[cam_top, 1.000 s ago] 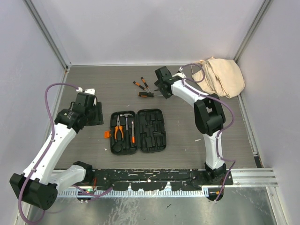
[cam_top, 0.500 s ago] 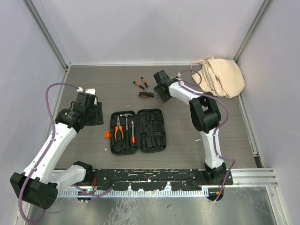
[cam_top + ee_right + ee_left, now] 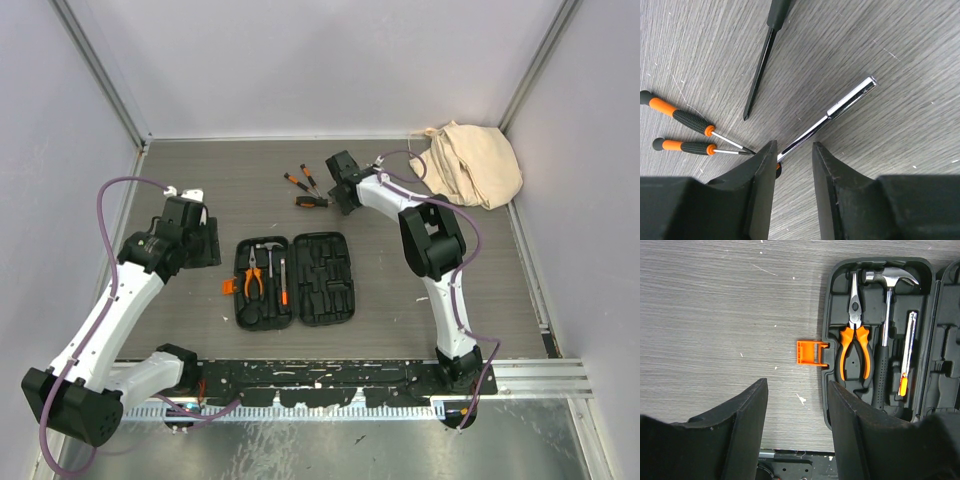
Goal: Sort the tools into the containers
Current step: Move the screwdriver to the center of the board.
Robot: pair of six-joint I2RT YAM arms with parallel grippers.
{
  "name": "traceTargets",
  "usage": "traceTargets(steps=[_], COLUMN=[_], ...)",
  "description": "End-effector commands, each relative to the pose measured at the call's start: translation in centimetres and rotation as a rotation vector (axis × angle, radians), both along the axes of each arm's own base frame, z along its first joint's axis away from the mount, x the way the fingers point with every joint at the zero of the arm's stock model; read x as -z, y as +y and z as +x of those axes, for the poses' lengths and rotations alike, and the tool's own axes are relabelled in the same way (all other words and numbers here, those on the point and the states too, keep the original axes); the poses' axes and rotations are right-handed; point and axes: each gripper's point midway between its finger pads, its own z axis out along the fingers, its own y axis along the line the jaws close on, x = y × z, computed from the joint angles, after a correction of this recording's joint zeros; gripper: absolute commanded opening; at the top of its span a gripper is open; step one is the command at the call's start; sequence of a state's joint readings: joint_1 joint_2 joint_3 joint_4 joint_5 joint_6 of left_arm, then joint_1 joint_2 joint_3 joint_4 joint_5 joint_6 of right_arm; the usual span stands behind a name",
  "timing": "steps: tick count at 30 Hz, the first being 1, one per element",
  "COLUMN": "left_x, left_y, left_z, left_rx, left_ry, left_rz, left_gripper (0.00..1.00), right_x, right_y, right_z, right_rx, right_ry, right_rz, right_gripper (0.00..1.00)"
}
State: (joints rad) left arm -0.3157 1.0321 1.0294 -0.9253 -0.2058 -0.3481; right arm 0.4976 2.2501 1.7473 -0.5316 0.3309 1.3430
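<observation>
The tool case point(image 3: 296, 280) lies open and flat in the middle of the table point(image 3: 200, 170), its two halves side by side between the two arms. Its orange latch point(image 3: 810, 352) sticks out from the left edge. In the left half, the orange-handled pliers point(image 3: 856, 335) sit in their slot, with the hammer point(image 3: 886, 305) just beside them on the right. Next to the hammer is a slim chrome tool point(image 3: 908, 352) with an orange tip.

The left fingers point(image 3: 747, 425) hang above the bare table just left of the case. They stand well apart and have nothing between them.

Farther back on the table, beyond the case, lie the loose tools. Two small screwdrivers point(image 3: 687, 117) with black and orange handles lie close together, their tips pointing toward the right arm. A black screwdriver point(image 3: 760, 65) lies beside them, its tip toward the left. A driver point(image 3: 840, 107) with a long chrome shaft runs at a slant, and its handle end passes down into the gap between the right fingers point(image 3: 840, 190). Those fingers stand on either side of it with a narrow gap. Whether they are pressing on the driver cannot be told, since the contact is hidden beneath them.

A beige cloth bag point(image 3: 470, 162) is heaped in the far right corner, well apart from the case.
</observation>
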Motion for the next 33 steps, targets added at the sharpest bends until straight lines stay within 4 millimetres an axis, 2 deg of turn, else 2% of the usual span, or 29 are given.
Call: traceTargets(steps=[1, 8, 18, 28, 31, 33], left_x=[-0.6, -0.5, -0.3, -0.2, -0.2, -0.2], left_y=[0.1, 0.1, 0.1, 0.0, -0.1, -0.1], left_z=[0.8, 0.8, 0.9, 0.9, 0.9, 0.9], left_rx=[0.003, 0.003, 0.005, 0.007, 0.01, 0.011], left_ry=[-0.039, -0.036, -0.031, -0.025, -0.023, -0.023], left_rz=[0.004, 0.007, 0.008, 0.007, 0.006, 0.004], left_gripper=[0.52, 0.53, 0.53, 0.53, 0.53, 0.53], right_x=[-0.9, 0.0, -0.1, -1.6, -1.5, -2.4], right_y=[0.4, -0.1, -3.1, -8.4, -9.9, -10.4], right_z=[1.2, 0.3, -1.3, -3.3, -3.9, -4.1], right_rx=[0.022, 0.022, 0.087, 0.139, 0.111, 0.083], right_ry=[-0.038, -0.026, -0.051, -0.092, -0.081, -0.102], right_rz=[0.019, 0.011, 0.039, -0.029, -0.058, -0.083], right_gripper=[0.38, 0.26, 0.1, 0.06, 0.08, 0.1])
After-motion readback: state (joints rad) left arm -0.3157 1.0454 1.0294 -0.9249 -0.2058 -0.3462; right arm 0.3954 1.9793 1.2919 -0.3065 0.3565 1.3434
